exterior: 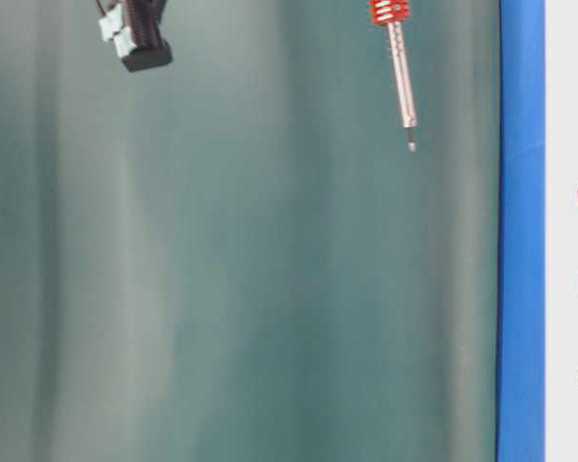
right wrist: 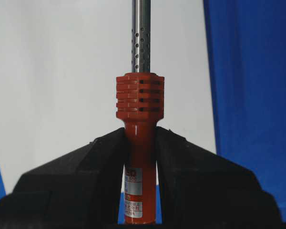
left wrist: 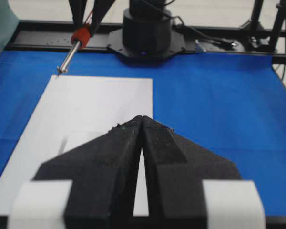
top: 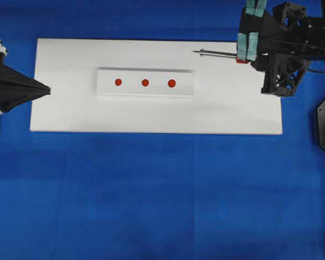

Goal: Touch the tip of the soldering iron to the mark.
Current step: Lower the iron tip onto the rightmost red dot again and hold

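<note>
Overhead view shows the blue bench (top: 151, 195) carrying a white board (top: 70, 108), with a smaller white plate (top: 145, 93) bearing three red marks (top: 145, 83). Right tool (right wrist: 140, 143) pinches the soldering iron (right wrist: 139, 98) by its handle; the tip (top: 195, 52) hangs over the board's far edge, apart from the marks. Left tool (left wrist: 142, 121) is pressed together, holding nothing.

Blue cloth-covered table (top: 162, 195) fills the overhead view, faint fold creases crossing it. Flat on it lies a big white board (top: 233, 114), long side running left to right, sitting in the upper half. On that board rests a smaller white strip (top: 105, 84), roughly central, parallel to the board's long edges, carrying three red dots (top: 145, 83) in an evenly spaced row along its length
</note>
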{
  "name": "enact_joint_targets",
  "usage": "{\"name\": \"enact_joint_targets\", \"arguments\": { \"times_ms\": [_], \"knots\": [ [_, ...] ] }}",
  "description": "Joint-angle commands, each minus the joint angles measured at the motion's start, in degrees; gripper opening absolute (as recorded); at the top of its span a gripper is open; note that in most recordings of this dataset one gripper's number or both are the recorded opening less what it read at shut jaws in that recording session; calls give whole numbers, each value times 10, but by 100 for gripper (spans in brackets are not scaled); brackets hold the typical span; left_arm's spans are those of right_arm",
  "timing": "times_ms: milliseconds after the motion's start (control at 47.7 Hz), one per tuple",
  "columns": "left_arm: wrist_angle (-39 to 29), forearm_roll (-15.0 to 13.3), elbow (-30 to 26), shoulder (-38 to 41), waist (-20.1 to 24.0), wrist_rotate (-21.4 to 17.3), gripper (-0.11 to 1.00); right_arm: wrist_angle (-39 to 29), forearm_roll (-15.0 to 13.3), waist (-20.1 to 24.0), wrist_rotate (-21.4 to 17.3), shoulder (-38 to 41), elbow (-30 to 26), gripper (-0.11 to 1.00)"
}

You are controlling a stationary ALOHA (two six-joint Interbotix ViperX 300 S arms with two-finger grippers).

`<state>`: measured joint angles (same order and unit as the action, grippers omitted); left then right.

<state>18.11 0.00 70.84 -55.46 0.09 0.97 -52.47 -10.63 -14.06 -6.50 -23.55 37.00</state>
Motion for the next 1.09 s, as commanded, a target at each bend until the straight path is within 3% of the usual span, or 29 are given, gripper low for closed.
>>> {"name": "enact_joint_targets", "arguments": {
  "times_ms": [0, 1070],
  "knots": [
    [5, 0, -6, 4, 1, 1, 0, 6, -1, 3, 0, 4, -11, 6],
    [5, 0, -6, 4, 1, 1, 0, 125, 4, 33, 1, 159, -4, 6]
  ]
}}
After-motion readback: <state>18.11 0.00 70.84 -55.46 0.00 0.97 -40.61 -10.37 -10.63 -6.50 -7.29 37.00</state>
